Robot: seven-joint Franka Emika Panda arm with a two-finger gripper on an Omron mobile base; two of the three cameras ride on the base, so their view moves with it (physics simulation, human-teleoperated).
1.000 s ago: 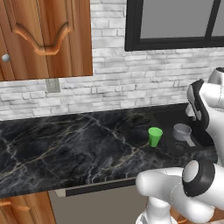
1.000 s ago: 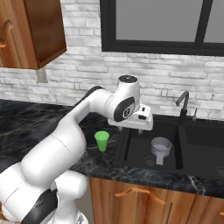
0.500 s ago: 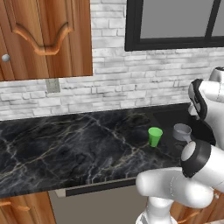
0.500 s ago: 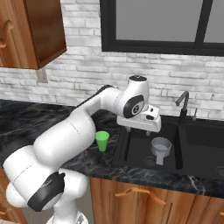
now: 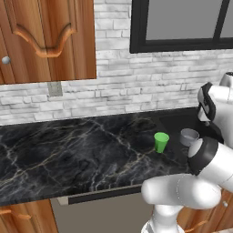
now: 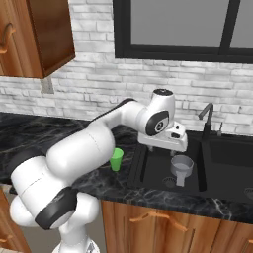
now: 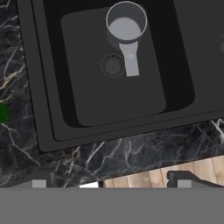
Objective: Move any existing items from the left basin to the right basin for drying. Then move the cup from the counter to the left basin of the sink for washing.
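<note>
Grey saucepan (image 7: 126, 27) sits in the left basin of the sink (image 7: 43, 109); gripper (image 6: 174, 143) hovers above, fingers spread, holding nothing. Cup (image 6: 116, 159) stands on counter (image 6: 44, 133).

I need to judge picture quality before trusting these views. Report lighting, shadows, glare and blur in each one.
Left base view: even flat light, no glare, the cup sharp, the arm hides much of the sink. Right base view: the same soft light, no visible shadow under the gripper. Hand view: crisp, basin dark, the grey pan readable.
</note>
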